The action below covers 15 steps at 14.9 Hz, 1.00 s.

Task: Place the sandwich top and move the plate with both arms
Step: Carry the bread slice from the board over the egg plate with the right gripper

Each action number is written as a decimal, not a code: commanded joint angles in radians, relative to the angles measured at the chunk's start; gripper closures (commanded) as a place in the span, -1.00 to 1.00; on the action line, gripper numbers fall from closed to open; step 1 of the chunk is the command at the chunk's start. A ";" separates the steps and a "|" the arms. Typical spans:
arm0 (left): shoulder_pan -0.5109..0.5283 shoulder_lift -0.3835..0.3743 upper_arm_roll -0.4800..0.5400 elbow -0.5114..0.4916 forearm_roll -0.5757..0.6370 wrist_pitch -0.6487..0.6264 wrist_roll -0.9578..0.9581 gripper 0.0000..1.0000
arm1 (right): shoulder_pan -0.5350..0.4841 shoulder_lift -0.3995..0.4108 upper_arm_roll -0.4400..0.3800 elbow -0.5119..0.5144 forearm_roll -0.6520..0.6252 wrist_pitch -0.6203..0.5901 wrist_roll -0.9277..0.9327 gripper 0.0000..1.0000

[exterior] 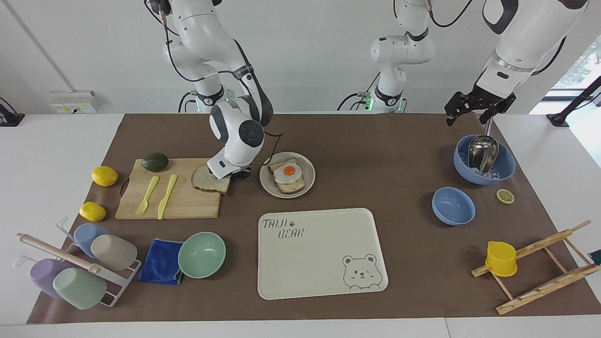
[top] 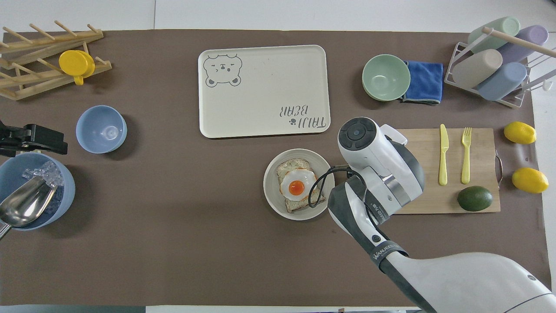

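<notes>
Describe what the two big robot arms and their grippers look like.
Both arms are glossy white with rounded shells and dark grey joint bands. The right arm has a round dark cap, a looping black cable and a "WANJEED" band. The left gripper and right gripper are black.

Robotics lab staged as a kitchen, large white jointed robot arms (exterior: 206, 42) at a brown-papered white table (exterior: 375, 136), bare white wall, cabling

Bench (exterior: 375, 141): brown mat covering.
Centre: bear tray (exterior: 322, 253); plate (exterior: 287, 174) nearer the robots.
Right arm's end: cutting board (exterior: 170, 188), lemons (exterior: 104, 176), green bowl (exterior: 202, 254).
Left arm's end: blue bowls (exterior: 453, 205).
</notes>
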 commanded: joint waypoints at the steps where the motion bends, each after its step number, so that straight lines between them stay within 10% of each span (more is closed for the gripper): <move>1: 0.008 -0.023 -0.003 -0.026 -0.008 0.012 0.005 -1.00 | -0.009 -0.021 0.002 -0.041 -0.008 0.026 0.017 1.00; 7: 0.006 -0.023 -0.003 -0.026 -0.008 0.013 0.004 -1.00 | 0.037 -0.002 0.010 0.069 -0.007 -0.082 0.012 1.00; 15: 0.004 -0.023 -0.005 -0.026 -0.008 0.012 0.002 -1.00 | 0.215 0.129 0.018 0.563 0.045 -0.449 0.012 1.00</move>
